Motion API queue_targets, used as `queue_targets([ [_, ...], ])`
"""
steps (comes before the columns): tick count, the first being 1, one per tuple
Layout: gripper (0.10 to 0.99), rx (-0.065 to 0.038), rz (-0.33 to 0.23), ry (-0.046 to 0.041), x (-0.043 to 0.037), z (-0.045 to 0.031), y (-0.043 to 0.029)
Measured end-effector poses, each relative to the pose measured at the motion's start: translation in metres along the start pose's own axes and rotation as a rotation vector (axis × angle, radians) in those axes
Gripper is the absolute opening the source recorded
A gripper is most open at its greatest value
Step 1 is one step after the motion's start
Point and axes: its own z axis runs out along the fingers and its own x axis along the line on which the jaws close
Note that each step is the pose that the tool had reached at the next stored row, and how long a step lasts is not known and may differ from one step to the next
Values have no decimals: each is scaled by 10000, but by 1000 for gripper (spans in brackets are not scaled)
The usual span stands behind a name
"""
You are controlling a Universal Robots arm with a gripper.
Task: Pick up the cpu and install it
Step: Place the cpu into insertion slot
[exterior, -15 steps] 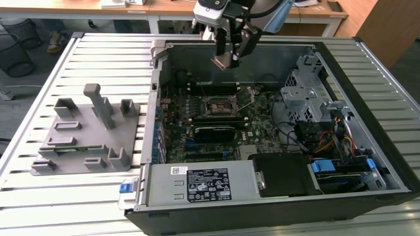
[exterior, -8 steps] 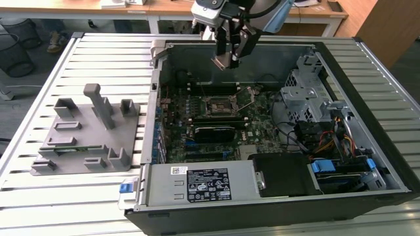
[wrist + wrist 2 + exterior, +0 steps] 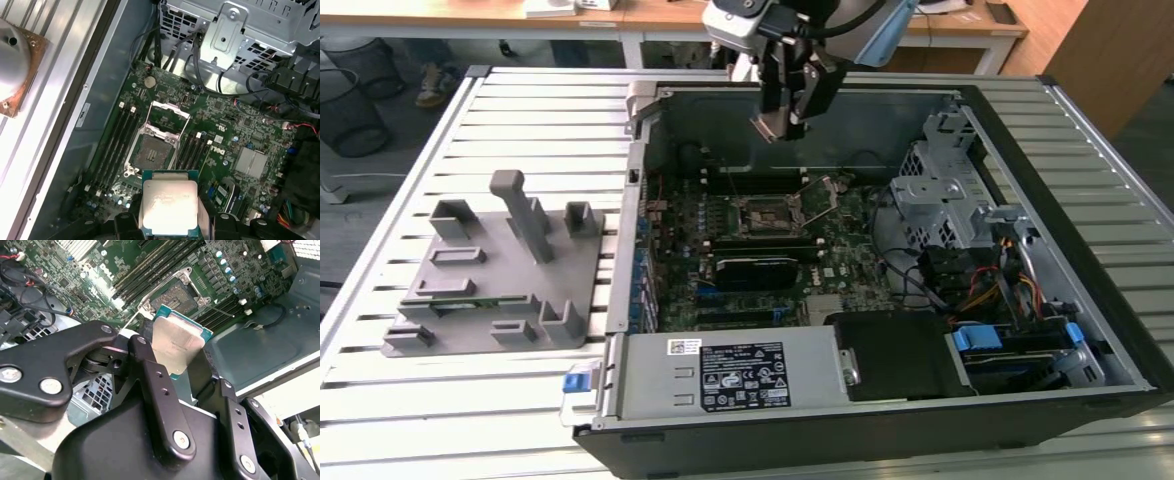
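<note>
Cpu (image 3: 169,207): silver top, green rim, pinched by two opposite edges between the black fingers (image 3: 150,370). Gripper (image 3: 170,225) clamped on it. Chip tilted in the second wrist view (image 3: 177,342), metal face toward that camera.

Position: cpu hangs in the air inside the open top of the computer case (image 3: 854,110), near the case's back wall. It is above the motherboard (image 3: 235,125) and well apart from it, not touching anything but the fingers. In the exterior view it shows as a pale tab (image 3: 773,128) at the gripper's (image 3: 787,118) lower end.

Socket (image 3: 152,150): bare, with its metal retaining frame (image 3: 170,114) swung open next to it. It lies below the chip, flanked by dark memory slots (image 3: 120,135).

Around: drive cage (image 3: 941,190) and loose cables toward the exterior view's right; power supply (image 3: 734,370) along the near side. Case sits on a slatted metal table (image 3: 520,100). Grey fixture (image 3: 494,270) with upright blocks stands on the table at the exterior view's left, just beside the case.
</note>
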Motion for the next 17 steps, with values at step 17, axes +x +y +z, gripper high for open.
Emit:
queue_targets([
  [17, 525, -11, 1832, -62, 3, 17, 0],
])
